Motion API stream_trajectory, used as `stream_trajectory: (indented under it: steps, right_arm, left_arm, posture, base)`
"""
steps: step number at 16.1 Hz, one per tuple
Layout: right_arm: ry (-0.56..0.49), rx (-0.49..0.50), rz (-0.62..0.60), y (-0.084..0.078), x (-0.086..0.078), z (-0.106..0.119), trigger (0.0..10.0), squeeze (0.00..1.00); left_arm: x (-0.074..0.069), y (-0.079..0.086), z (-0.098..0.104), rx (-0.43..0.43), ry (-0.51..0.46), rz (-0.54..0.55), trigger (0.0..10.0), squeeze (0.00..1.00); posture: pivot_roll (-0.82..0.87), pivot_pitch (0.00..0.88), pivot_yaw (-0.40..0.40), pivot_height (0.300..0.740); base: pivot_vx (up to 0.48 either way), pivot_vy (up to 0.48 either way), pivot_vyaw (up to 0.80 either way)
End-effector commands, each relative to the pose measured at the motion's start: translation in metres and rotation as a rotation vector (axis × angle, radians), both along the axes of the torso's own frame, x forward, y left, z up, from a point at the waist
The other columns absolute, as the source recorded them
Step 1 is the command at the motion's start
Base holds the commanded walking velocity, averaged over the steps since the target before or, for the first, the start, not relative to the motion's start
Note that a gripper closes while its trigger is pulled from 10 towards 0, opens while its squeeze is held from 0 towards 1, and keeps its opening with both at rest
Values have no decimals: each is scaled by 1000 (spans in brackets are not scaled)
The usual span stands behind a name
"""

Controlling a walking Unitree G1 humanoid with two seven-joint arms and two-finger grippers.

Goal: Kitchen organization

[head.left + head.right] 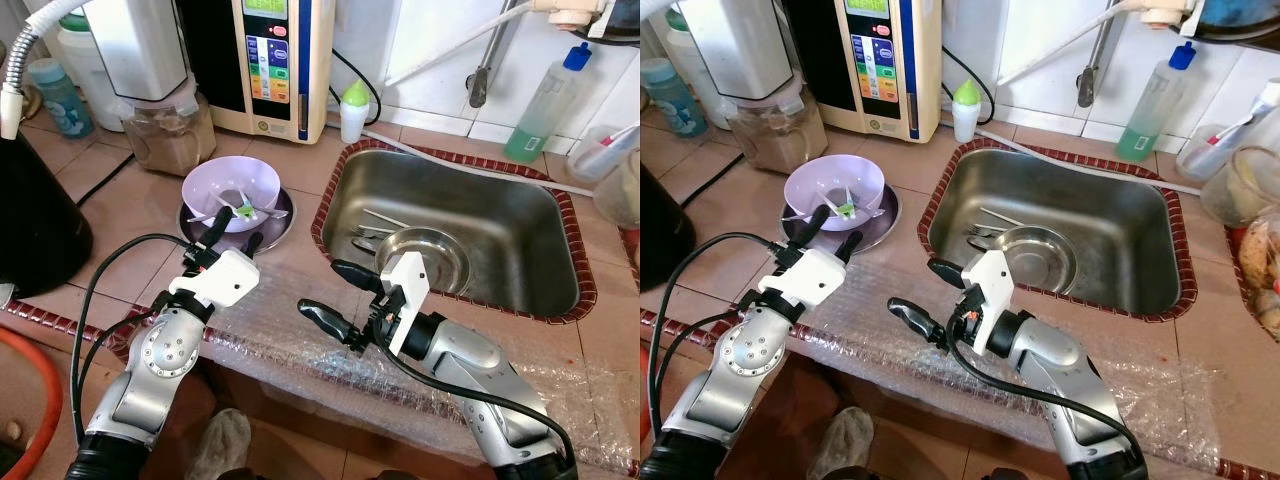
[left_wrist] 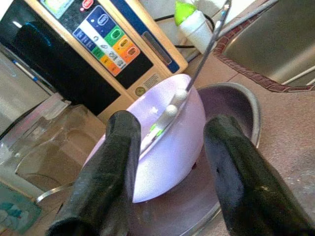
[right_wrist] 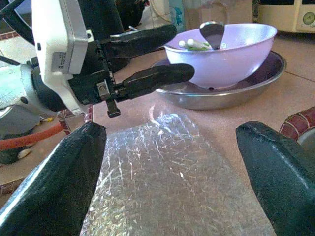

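Tiled pinkish counter (image 1: 120,180) with a steel sink (image 1: 500,225) set in on the right, brick-red rim around it. Sheet of bubble wrap (image 1: 290,345) spread along the counter's front edge. Lavender bowl (image 1: 231,193) near the middle-left, standing in a shallow steel dish (image 1: 283,218), a spoon (image 2: 204,54) and a bit of green inside the bowl. Behind it a cream appliance with coloured buttons (image 1: 280,65), a glass jar of brown powder (image 1: 170,135), and a small white bottle with green cap (image 1: 354,110). In the sink, a round steel bowl (image 1: 445,255) and some loose cutlery (image 1: 370,230). Green soap bottle (image 1: 545,100) at the sink's far right corner.

Left gripper (image 1: 232,232) just short of the lavender bowl, fingers parted to either side of its near wall, holding nothing, not touching. Right gripper (image 1: 338,292) over the bubble wrap beside the sink's near-left corner, fingers spread wide, empty, pointing toward the left gripper and the bowl.
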State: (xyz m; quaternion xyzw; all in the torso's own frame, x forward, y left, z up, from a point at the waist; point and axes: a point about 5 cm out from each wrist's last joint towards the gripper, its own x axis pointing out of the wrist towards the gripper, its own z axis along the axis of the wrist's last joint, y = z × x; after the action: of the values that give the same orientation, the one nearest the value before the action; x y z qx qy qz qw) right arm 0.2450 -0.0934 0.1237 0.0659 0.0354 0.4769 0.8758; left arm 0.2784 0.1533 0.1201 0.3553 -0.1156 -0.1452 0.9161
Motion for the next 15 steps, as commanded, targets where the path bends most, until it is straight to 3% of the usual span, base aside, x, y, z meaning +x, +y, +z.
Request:
stream_trajectory:
  steps: [1, 9, 11, 12, 15]
  right_arm:
    - [-5, 5, 11, 0, -2, 3, 10000, 0]
    - [-2, 7, 3, 1, -3, 2, 10000, 0]
    - [-1, 8, 3, 1, -4, 2, 10000, 0]
    - [-1, 8, 3, 1, -4, 2, 10000, 0]
    - [-1, 6, -1, 1, -4, 2, 10000, 0]
  left_arm:
    - [2, -1, 1, 11, -5, -16, 0, 0]
    - [14, 2, 3, 68, -35, -25, 0, 0]
    - [17, 2, 5, 78, -54, -24, 1216, 0]
    - [20, 2, 6, 79, -62, -22, 1294, 0]
    - [23, 1, 6, 80, -69, -20, 784, 0]
  posture:
    - [-60, 49, 8, 740]
    - [-65, 51, 16, 740]
    - [-65, 51, 16, 740]
    - [-66, 52, 16, 740]
    - [-69, 52, 17, 740]
  base:
    - [0, 0, 0]
    - [0, 0, 0]
    - [0, 0, 0]
    - [0, 0, 0]
    - [0, 0, 0]
